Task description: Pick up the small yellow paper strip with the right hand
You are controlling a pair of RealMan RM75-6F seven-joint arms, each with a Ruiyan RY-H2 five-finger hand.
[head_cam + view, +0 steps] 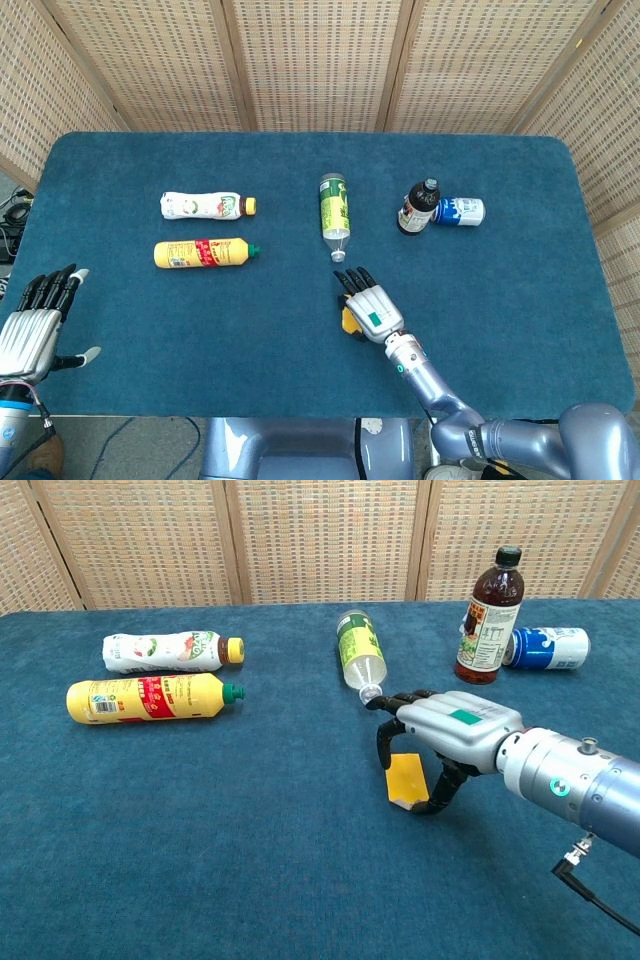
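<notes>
The blue felt-covered table (200,860) carries the work. The silver right hand (440,742) is cupped over the small yellow paper strip (407,779), thumb and fingers closing on its ends. Step in hand: the pinch. Next: confirm grip, then lift straight up.

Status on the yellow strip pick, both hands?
Right hand arched over small yellow paper strip, fingers at its edges, grip unconfirmed. Left hand open, idle at table edge. Clear plastic bottle close behind.
</notes>
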